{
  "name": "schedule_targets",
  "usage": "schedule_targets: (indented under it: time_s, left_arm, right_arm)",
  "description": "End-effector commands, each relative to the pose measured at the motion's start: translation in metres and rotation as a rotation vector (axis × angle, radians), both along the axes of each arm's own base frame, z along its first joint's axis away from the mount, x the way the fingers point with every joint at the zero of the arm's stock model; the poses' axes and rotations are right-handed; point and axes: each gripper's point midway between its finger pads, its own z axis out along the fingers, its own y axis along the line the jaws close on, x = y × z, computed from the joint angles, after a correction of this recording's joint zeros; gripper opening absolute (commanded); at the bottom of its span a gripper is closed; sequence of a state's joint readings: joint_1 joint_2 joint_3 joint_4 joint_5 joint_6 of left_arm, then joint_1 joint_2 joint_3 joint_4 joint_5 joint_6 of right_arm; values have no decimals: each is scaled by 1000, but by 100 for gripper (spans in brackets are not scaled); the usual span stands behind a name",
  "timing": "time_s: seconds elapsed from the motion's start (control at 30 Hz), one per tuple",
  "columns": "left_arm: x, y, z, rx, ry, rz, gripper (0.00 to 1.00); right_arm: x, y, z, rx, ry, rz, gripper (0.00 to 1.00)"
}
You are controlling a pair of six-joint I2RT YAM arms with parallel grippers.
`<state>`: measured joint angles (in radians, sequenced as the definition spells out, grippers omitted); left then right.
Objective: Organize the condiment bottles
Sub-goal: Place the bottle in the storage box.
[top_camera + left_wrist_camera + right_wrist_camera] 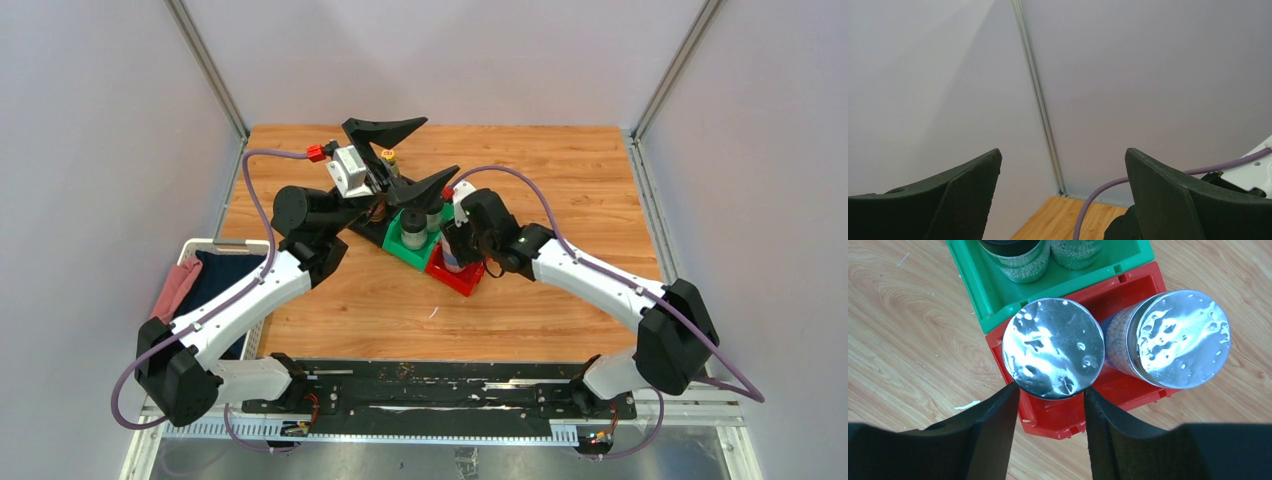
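Note:
Two silver-lidded shakers stand side by side in the red bin (1068,415). My right gripper (1050,390) points at a slant down on the left shaker (1053,347), one finger pressed against each side below its lid. The other shaker (1180,337) is free at the right. Two clear bottles (1020,260) of white grains stand in the green bin (993,295) just beyond. In the top view the right gripper (452,255) is over the red bin (465,282). My left gripper (410,158) hangs wide open above the bins and holds nothing. A yellow cap (388,157) shows behind it.
The left wrist view holds only the open left gripper (1063,165), the grey wall, a table corner, a purple cable (1098,200) and part of the right arm. A white basket (190,262) with red and dark cloth hangs off the table's left edge. The black bin is mostly hidden by the left arm.

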<state>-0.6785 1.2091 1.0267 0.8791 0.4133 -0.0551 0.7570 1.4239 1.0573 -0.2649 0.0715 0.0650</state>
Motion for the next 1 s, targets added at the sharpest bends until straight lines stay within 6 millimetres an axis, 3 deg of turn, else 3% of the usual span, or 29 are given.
schedule_targets:
  time_s: [0.0, 0.4, 0.97]
  left_arm:
    - [-2, -1, 11, -12, -21, 2, 100]
    - [-4, 0, 12, -14, -24, 3, 100]
    - [-5, 2, 13, -9, -33, 21, 100]
  right_arm:
    - [-8, 6, 27, 30, -43, 15, 55]
    - [-13, 10, 58, 45, -119, 19, 58]
    - [17, 16, 54, -42, -167, -30, 67]
